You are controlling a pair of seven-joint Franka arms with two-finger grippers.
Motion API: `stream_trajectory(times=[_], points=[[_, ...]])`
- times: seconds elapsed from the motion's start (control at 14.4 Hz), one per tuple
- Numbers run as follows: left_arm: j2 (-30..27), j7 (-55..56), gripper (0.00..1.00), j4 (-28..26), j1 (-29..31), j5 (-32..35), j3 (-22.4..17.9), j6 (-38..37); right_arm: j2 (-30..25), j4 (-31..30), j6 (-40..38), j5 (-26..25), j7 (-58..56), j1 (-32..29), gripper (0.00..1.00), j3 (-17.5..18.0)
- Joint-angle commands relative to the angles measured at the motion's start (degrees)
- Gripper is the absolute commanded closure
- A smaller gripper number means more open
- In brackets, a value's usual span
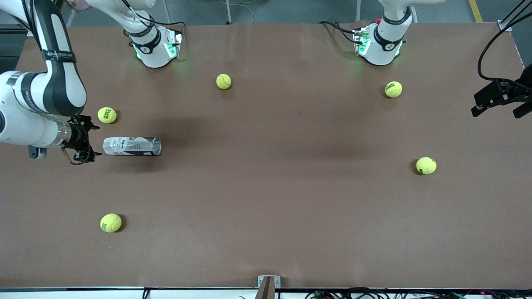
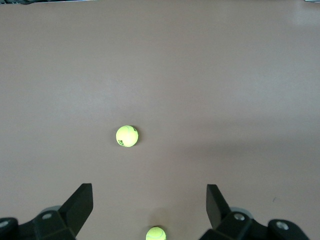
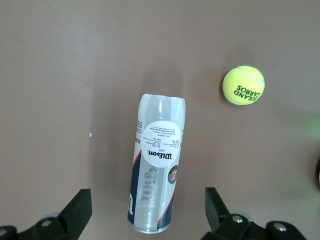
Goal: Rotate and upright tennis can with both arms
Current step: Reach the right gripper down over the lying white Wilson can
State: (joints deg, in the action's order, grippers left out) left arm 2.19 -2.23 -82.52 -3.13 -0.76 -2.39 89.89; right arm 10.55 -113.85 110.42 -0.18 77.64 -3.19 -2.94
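Right gripper lines up on the fallen tennis can; left arm waits.

The right gripper (image 1: 85, 139) hangs just off 1 end of the tennis can (image 1: 132, 146), fingers spread wide with nothing between them. The can lies on its side on the brown table (image 1: 266, 199) toward the right arm's end, a tennis ball (image 1: 107, 115) just beside it. A round tube likely rolls if nudged off-centre, and could knock that ball. The left gripper (image 1: 501, 99) idles over the left arm's end of the table, also spread and empty.
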Motion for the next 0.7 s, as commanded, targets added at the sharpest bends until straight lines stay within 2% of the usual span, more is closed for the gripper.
stream_trajectory(times=[0.0, 0.28, 0.63], points=[[0.0, 0.3, 0.00, 0.5, 0.0, -0.1, -0.1, 0.2, -3.2, -6.3, 4.5, 1.1, 1.6, -0.1, 0.00, 0.2], [0.1, 0.3, 0.00, 0.5, 0.0, -0.1, -0.1, 0.0, -4.0, -11.9, 10.9, 1.1, 2.5, -0.1, 0.00, 0.2], [0.1, 0.3, 0.00, 0.5, 0.0, -0.1, -0.1, 0.2, -3.8, -12.6, 11.7, 1.1, 3.0, -0.1, 0.00, 0.2]])
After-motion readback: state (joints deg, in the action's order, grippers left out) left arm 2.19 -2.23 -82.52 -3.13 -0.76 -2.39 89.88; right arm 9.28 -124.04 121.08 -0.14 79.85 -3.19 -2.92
